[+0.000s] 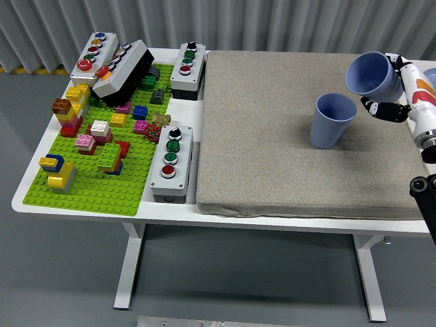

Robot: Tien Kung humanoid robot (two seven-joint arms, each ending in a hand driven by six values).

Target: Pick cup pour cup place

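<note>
A blue cup (334, 120) stands upright on the grey mat (272, 157), right of its middle. My right hand (395, 92) comes in from the right edge and is shut on a second blue cup (371, 75). That cup hangs above the mat, up and to the right of the standing one, tilted with its mouth facing left toward it. The two cups are apart. No left hand shows in the head view.
A green baseplate (102, 184) with several coloured bricks fills the table's left side. Grey button boxes stand at its far left (112, 65), by the mat's back corner (187, 71) and along the mat's left edge (170, 163). The table's near edge (204, 221) runs below.
</note>
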